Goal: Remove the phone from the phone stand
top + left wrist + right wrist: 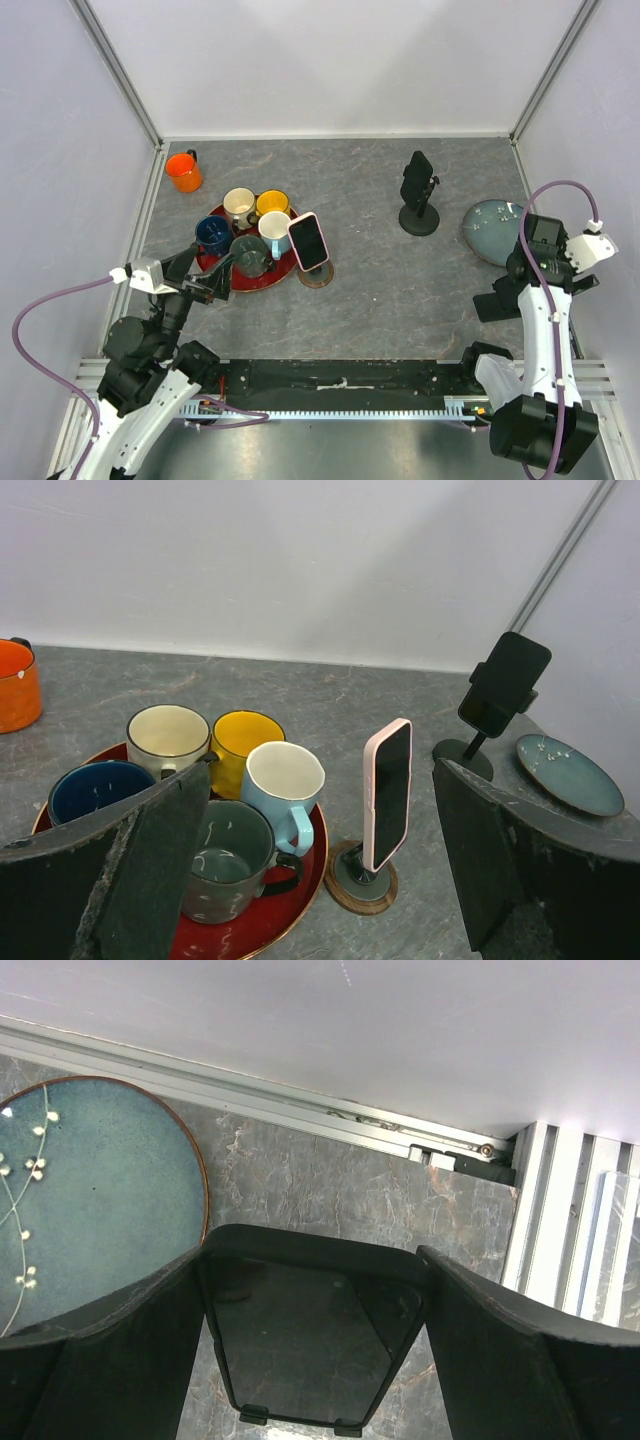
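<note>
A pink-cased phone (pixel 308 241) stands upright on a round wooden stand (pixel 316 274) beside the red tray; it also shows in the left wrist view (pixel 388 792) on that stand (pixel 360 880). My left gripper (pixel 215 275) is open and empty, near the tray's front and short of the phone (pixel 320 880). A black stand (pixel 419 195) with a black rectangular head stands at the back right. My right gripper (pixel 312 1260) is closing on a black phone (pixel 310 1350), its fingers against the phone's two sides, by the table's right edge (pixel 497 300).
A red tray (pixel 270 280) holds several mugs left of the pink phone. An orange mug (pixel 184 171) stands at the back left. A blue-green plate (pixel 492 228) lies just beyond my right gripper. The right wall and metal rail are close.
</note>
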